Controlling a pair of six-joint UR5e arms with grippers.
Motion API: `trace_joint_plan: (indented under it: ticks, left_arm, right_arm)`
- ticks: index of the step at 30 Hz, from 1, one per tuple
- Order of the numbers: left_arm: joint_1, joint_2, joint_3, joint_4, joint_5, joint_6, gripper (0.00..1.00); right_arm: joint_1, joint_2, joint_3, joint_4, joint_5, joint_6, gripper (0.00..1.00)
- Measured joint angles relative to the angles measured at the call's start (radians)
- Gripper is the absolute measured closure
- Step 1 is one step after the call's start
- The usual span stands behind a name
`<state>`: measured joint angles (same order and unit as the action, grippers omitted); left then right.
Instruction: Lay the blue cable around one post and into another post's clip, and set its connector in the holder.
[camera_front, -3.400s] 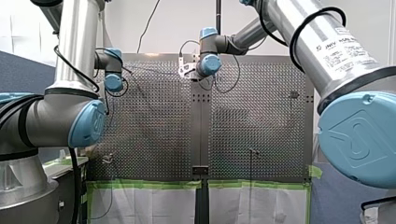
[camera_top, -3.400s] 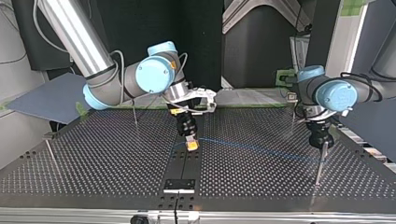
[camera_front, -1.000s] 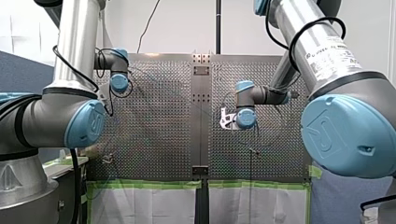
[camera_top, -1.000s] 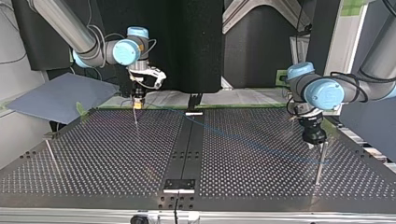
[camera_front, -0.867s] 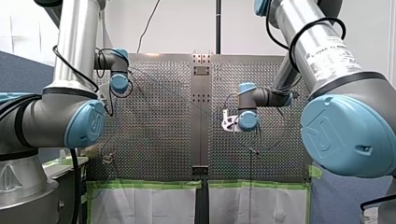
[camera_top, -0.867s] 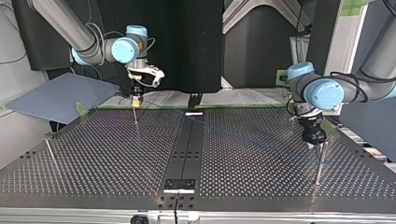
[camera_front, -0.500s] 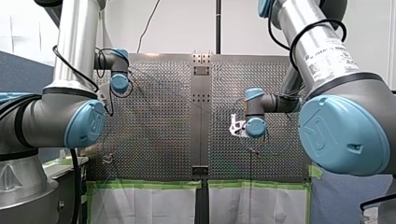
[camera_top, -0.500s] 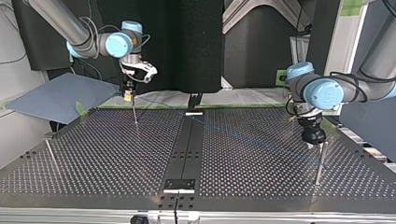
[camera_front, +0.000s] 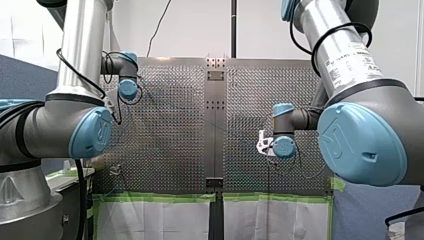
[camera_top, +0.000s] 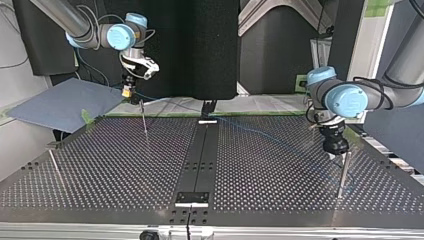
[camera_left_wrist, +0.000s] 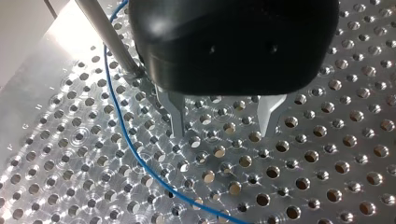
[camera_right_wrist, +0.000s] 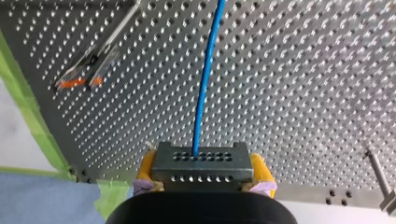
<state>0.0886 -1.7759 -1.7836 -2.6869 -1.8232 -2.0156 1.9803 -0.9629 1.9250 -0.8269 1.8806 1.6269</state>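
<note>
**Connector in transit toward the clip post.**
My right gripper clamps the connector at the top view's far left, near a post; the blue cable runs straight. My left gripper is empty, fingers apart. Advise keeping tension and lowering the cable squarely into the clip.

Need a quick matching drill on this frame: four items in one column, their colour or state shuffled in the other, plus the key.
Items
1. left gripper
2. connector
3. cable
4. tape at the table edge

Colour or state
A. green
B. clamped between yellow pads
C. open, nothing between the fingers
D. blue, runs past a post

Pairs: 1-C, 2-B, 3-D, 4-A
</note>
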Motion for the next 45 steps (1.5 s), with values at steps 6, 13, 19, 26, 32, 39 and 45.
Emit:
trace_joint_plan:
  ticks: [6,13,19,26,32,39,45]
  left_arm:
    - [0.0,0.0,0.0,-0.001,0.0,0.0,0.22]
    - [0.0,0.0,0.0,-0.001,0.0,-0.001,0.22]
    - [-0.001,0.0,0.0,-0.001,0.0,-0.001,0.22]
    - [-0.004,0.0,0.0,-0.002,-0.001,0.0,0.22]
    - [-0.004,0.0,0.0,-0.002,-0.002,0.001,0.22]
    - [-0.005,0.0,0.0,-0.002,-0.001,0.008,0.25]
    - [-0.008,0.0,0.0,-0.002,-0.002,0.009,0.25]
  right_arm:
    - [-0.02,0.001,0.055,-0.054,0.004,0.001,1.0]
    - [-0.049,0.028,0.108,-0.108,0.0,0.008,1.0]
    - [-0.076,0.075,0.157,-0.157,-0.004,0.014,1.0]
    - [-0.112,0.134,0.216,-0.215,-0.015,0.018,1.0]
    - [-0.161,0.187,0.245,-0.269,-0.049,0.018,1.0]
    - [-0.227,0.215,0.223,-0.306,-0.112,-0.007,1.0]
    - [-0.282,0.216,0.178,-0.276,-0.167,-0.023,1.0]
